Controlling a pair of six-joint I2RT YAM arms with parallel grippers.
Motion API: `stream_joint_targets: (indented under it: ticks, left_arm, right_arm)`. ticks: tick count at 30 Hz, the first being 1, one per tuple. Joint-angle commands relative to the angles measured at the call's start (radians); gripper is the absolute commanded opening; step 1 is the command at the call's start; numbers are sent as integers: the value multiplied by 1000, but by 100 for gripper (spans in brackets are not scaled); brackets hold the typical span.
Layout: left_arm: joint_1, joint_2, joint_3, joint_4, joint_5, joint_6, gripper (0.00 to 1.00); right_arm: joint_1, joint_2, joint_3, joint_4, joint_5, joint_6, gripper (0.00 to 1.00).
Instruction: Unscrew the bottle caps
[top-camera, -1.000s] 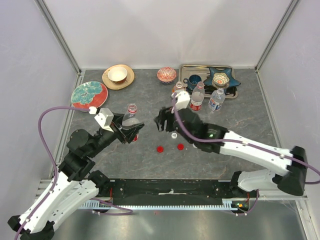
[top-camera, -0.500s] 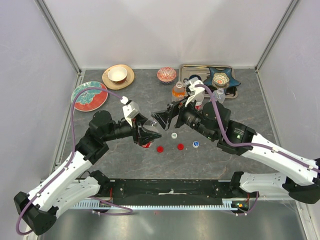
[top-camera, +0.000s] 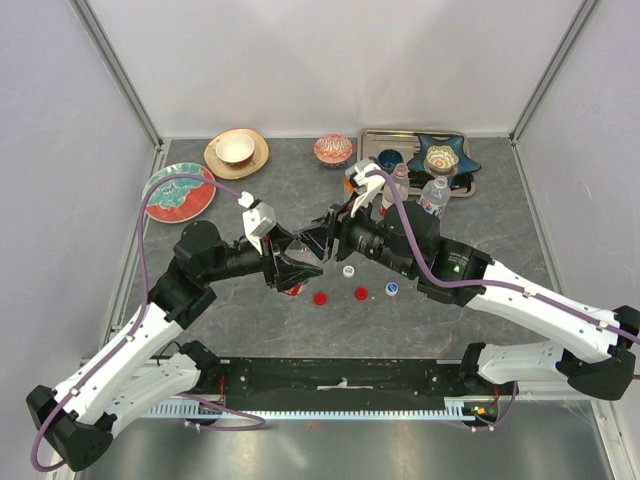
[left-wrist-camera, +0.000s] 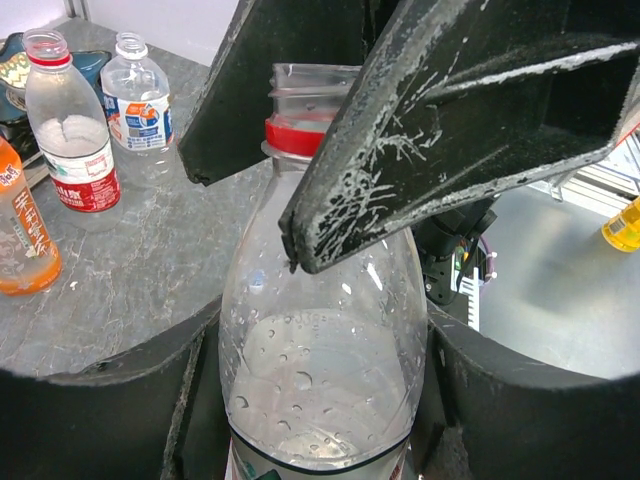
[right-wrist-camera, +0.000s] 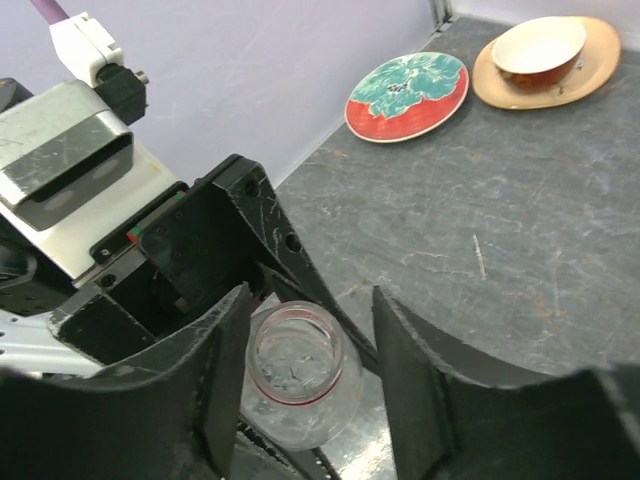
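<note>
Since a second ago the left pincer (top-camera: 288, 268) has swung its bottle (left-wrist-camera: 320, 350) in toward mid-table, the right pincer (top-camera: 322, 240) has come in to meet it, and the four caps on the table (top-camera: 500, 212) have stayed where they were. Left pincer is clamped on the bottle's body, holding it tilted with its open, capless mouth toward the right pincer, whose fingers (right-wrist-camera: 415, 400) stand partway apart on either side of the neck, with a gap showing beside the rim. Three more bottles (left-wrist-camera: 70, 140) stand together at the far side, well apart from both pincers.
</note>
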Motion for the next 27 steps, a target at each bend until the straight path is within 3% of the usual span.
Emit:
stream_joint_targets:
  ticks: [1, 8, 10, 11, 12, 13, 20, 23, 27]
  left_arm:
    - [-3, -17, 33, 43, 5, -16, 58]
    - [-3, -24, 34, 39, -101, -18, 66]
    - [-3, -24, 37, 32, -130, -25, 72]
    - [-3, -24, 43, 17, -179, -29, 76]
    - [-3, -24, 48, 9, -209, -33, 91]
    - [-3, -21, 57, -24, -246, -35, 99]
    - [-3, -81, 132, -309, -755, -35, 99]
    - [-3, -157, 117, -408, -866, -38, 99]
    - [-3, -265, 73, -451, -868, -18, 100]
  right_arm:
    - [-3, -20, -3, 29, -5, -4, 52]
    - [-3, -34, -20, 26, -11, 3, 10]
    - [-3, -35, -21, 24, -3, 1, 1]
    - [-3, -35, -20, 21, 15, -4, 0]
    - [-3, -35, -18, 18, 30, -10, 0]
    - [-3, -34, -9, 16, 46, -17, 0]
    - [-3, 41, 58, 58, 230, -163, 0]
    - [-3, 93, -3, 235, 368, -258, 0]
    - [-3, 263, 15, 334, 526, -390, 0]
